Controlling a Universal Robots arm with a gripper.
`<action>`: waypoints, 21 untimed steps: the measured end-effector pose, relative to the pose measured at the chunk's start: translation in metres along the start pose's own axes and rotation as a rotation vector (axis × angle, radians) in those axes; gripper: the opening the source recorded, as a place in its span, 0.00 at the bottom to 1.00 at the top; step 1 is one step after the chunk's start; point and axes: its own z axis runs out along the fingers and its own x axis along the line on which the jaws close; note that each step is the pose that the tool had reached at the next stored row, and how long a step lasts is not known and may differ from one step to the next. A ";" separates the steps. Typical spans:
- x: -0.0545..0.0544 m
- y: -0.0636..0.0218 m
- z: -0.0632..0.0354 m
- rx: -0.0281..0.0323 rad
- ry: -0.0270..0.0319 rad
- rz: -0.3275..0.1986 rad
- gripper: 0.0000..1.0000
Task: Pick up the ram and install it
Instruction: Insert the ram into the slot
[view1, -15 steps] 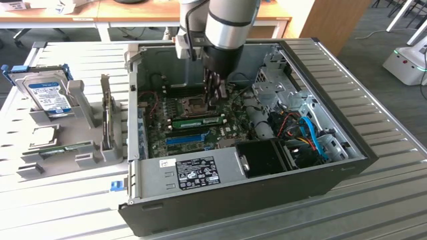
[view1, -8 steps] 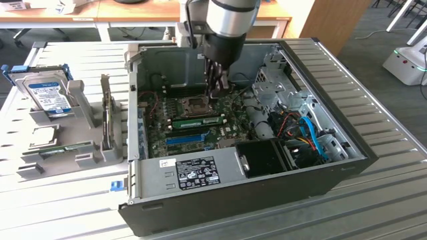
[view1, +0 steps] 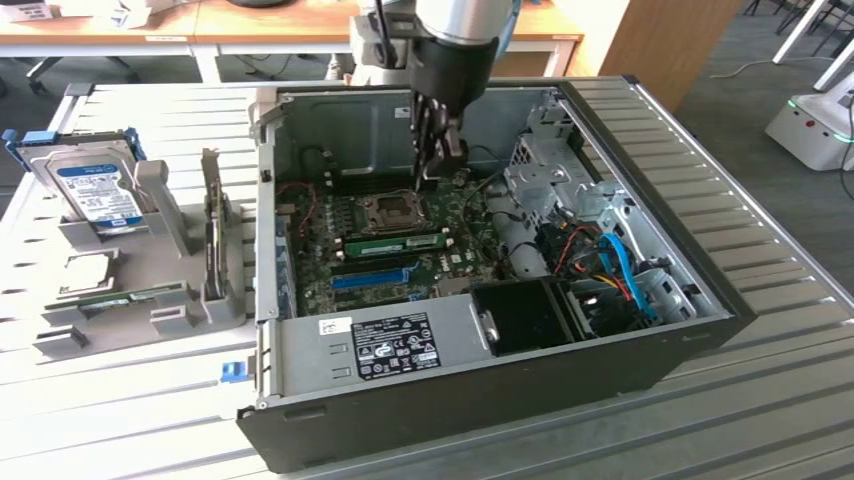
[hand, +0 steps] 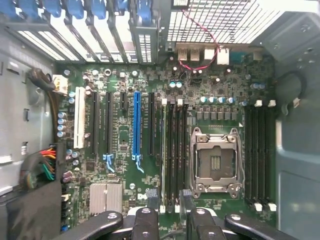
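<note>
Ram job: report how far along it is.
Looks done: the ram stands in the motherboard beside the CPU socket. In hand: nothing; the gripper hangs open above them. Left: cannot tell if it is latched; another green stick sits in the outside rack.

The motherboard (view1: 400, 225) was green, with one long blue slot (view1: 371, 278) and a green ram (view1: 394, 243) bearing dark chips. The case (view1: 534, 390) was black, its large label (view1: 400, 345) black, printed in white. The ribbed table (view1: 774, 400) was pale grey, the gripper (view1: 435, 178) black.
</note>
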 end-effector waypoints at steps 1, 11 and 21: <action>0.000 0.0001 -0.0025 0.0000 -0.0001 0.000 0.31; -0.001 0.0015 -0.0262 0.0000 0.0000 0.000 0.31; -0.001 0.0019 -0.0334 0.0000 -0.0001 0.000 0.31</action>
